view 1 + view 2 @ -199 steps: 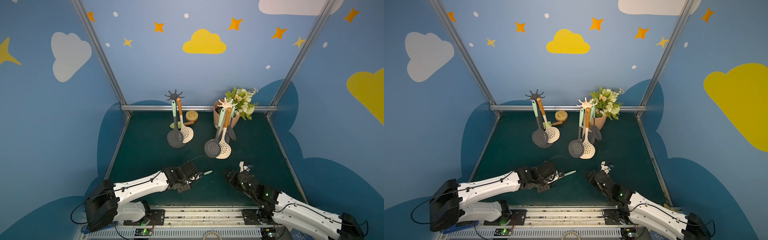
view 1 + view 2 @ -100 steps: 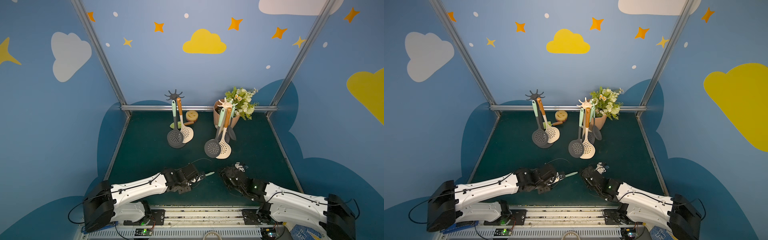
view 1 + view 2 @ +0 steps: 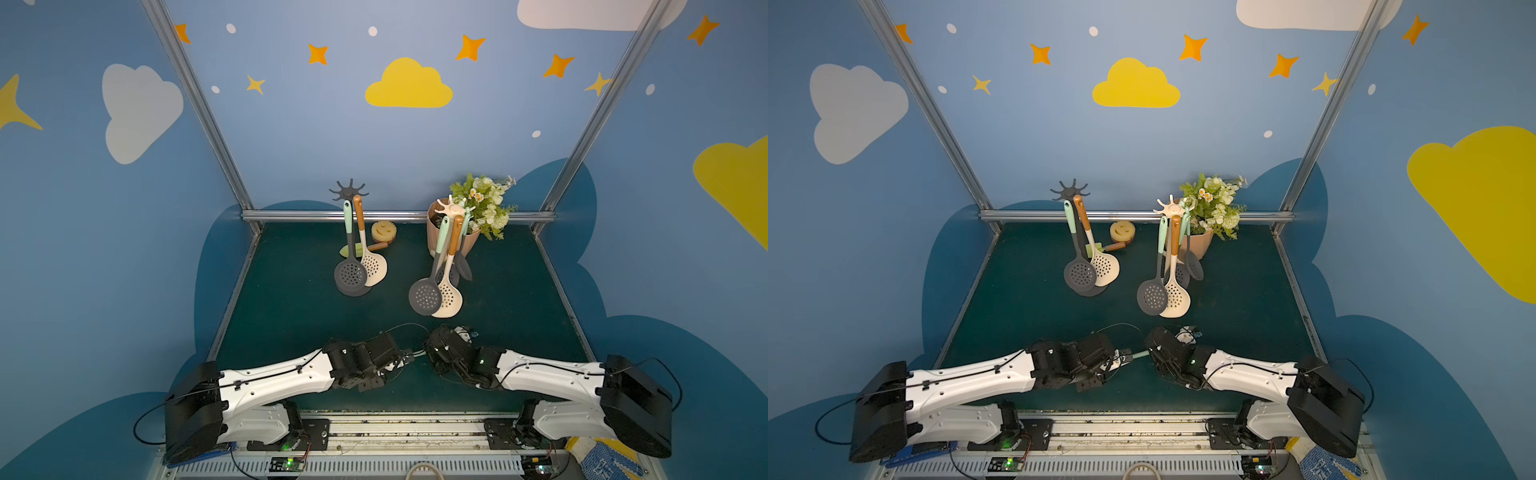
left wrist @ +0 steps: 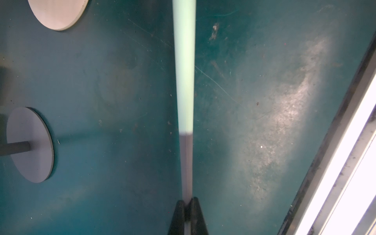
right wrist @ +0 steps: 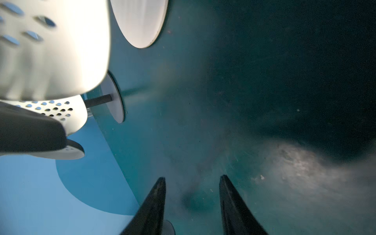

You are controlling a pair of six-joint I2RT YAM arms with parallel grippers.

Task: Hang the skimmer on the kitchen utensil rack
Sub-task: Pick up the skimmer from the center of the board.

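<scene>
At the front left, the left tool (image 4: 186, 201) is seen clenched on the skimmer (image 4: 184, 81). The thin grey neck is pinched right at the fingertips (image 4: 179, 213), and the mint handle is left bare ahead of them. The grip is judged to be set low on the neck so that the far end of the handle is kept free for another grasp. The head is hidden behind the tool and cannot be described.

The skimmer's long axis is laid across the front of the counter (image 3: 291, 299), running from left to right. In a top view the mint end (image 3: 1139, 354) is pointed at the right arm and lies between the two wrists. Whether the skimmer clears the counter cannot be told.

To the right, the right tool (image 5: 192, 177) is shown released. Its jaws are parted, with only the counter seen between them and nothing gripped. It is turned toward the handle's end, so a handover is judged to be prepared.

Further back, a dark rack (image 3: 350, 192) is stood left of centre with two skimmers hung from it. A pale rack (image 3: 452, 206), also loaded, is stood to its right and nearer the right arm. It is taken as the likelier target, though this is not settled.
</scene>
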